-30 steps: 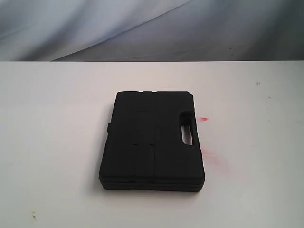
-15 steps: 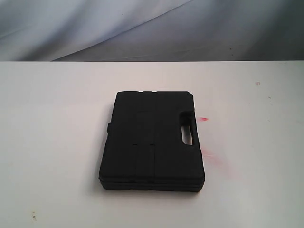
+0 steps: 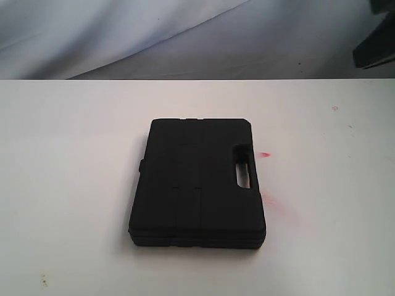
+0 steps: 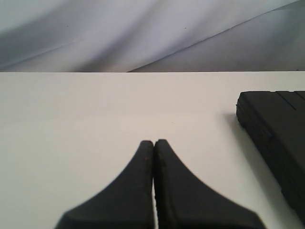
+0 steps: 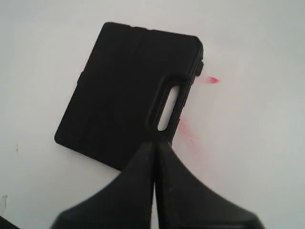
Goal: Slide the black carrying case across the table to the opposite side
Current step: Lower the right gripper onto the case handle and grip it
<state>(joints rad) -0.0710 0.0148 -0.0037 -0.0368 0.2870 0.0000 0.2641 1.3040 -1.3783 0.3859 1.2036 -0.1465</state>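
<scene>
The flat black case [image 3: 197, 182] lies in the middle of the white table [image 3: 74, 160], its slot handle [image 3: 242, 168] along its right edge. My left gripper [image 4: 154, 142] is shut with nothing in it, low over bare table, and the case [image 4: 279, 129] lies off to one side of it. My right gripper [image 5: 155, 142] is shut and empty, high up, well off to the right of the case. A dark part of the right arm [image 3: 375, 44] shows at the top right of the exterior view.
Pinkish-red smears [image 3: 274, 206] and a small red mark [image 3: 265, 154] stain the table just right of the case. A grey cloth backdrop [image 3: 185, 37] hangs behind the table's far edge. Small dark specks [image 3: 43, 281] dot the near left corner.
A dark part of the right arm has come into the exterior view at the top right. The case has not moved.
</scene>
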